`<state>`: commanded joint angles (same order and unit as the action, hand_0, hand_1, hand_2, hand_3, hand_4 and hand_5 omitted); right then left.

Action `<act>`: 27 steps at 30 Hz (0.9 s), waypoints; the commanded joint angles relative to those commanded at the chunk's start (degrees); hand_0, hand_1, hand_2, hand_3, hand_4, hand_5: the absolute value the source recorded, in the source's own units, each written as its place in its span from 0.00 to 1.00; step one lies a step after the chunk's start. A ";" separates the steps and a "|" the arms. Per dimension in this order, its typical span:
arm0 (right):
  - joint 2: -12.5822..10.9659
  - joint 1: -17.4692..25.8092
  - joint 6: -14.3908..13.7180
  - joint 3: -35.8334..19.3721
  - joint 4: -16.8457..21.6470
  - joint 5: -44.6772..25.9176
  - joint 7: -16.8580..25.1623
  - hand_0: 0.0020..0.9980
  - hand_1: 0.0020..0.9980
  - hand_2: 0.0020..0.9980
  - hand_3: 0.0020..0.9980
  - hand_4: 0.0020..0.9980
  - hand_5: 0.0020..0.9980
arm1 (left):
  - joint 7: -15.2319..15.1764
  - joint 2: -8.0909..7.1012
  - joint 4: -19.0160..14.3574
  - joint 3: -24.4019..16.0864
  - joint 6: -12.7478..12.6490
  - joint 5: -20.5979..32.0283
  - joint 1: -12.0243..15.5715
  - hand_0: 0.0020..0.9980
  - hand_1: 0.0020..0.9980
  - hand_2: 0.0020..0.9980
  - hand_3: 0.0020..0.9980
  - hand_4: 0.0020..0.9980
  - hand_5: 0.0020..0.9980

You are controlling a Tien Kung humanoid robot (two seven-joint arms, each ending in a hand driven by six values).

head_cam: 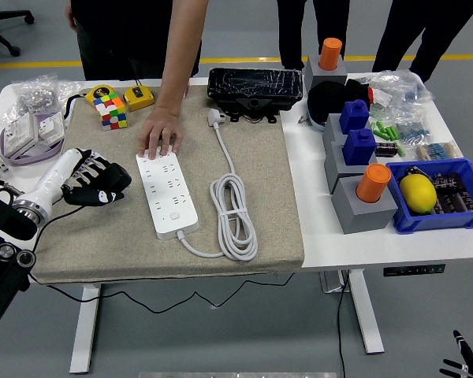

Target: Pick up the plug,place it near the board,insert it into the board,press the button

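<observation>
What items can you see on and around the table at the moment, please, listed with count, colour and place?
power strip: 1, white, mat centre
plug: 1, white, far mat edge, cord coiled beside strip
mat: 1, beige, table left
puzzle cube: 1, multicoloured, mat far-left corner
black case: 1, far edge
grey blocks: several, blue or orange tops, right
bin: 1, blue, right, holds lemon
person's hand: 1, resting on strip's far end
left hand: 1, black, empty, over mat left of strip
</observation>
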<state>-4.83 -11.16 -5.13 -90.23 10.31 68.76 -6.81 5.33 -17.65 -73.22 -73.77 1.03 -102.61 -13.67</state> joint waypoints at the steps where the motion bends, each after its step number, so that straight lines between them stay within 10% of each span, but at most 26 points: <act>1: -0.01 0.00 -0.01 0.02 0.00 -0.01 0.00 0.66 0.58 0.60 0.63 1.00 1.00 | 0.04 -0.29 -0.16 0.61 0.19 0.09 -0.40 0.31 0.40 0.39 0.54 0.61 0.00; 27: 0.80 1.39 -0.29 -0.78 0.00 1.25 -0.43 0.66 0.58 0.60 0.64 1.00 1.00 | -1.88 0.59 9.50 8.54 -1.07 2.01 -7.41 0.34 0.50 0.47 0.54 0.58 0.00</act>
<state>-4.04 -9.76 -5.42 -91.01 10.31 70.00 -7.24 3.46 -17.06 -63.72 -65.23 -0.04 -100.59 -21.08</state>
